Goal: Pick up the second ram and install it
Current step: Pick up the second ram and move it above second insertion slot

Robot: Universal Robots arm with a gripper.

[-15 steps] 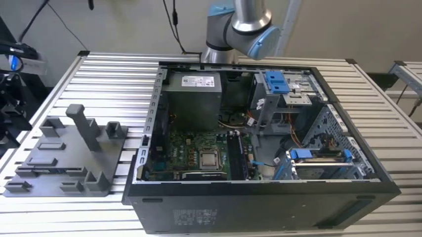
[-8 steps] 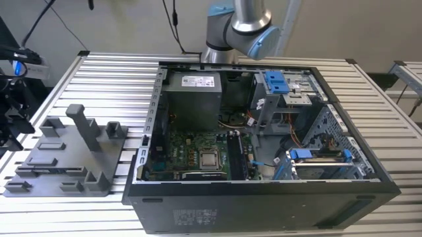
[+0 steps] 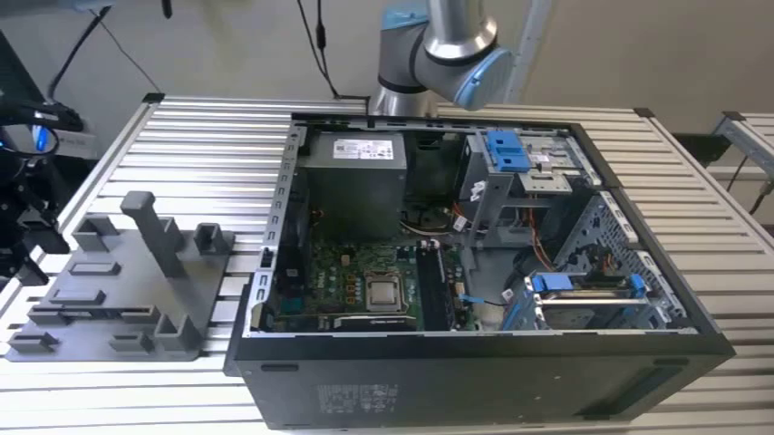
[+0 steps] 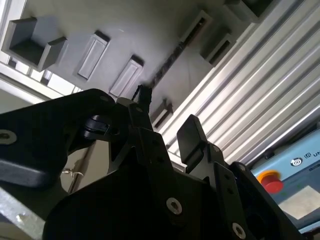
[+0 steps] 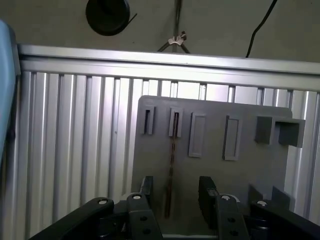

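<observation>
Above the second ram [image 5: 171,162], gripper [image 5: 175,181] hovers; jaws apart.

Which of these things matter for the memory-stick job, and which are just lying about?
Job: thin dark memory stick on edge in the grey plastic fixture plate; black two-finger gripper, open, over it; open black computer case.
Lying about: red push button; black round disc.

The fixture plate [image 5: 250,175] is grey, ribbed table [image 5: 75,150] silver, tool [image 5: 176,189] black.

second ram [image 5: 171,160], near end hidden behind gripper [image 5: 175,182] (chips too small to tell), arm [image 3: 436,41] cropped above
</observation>
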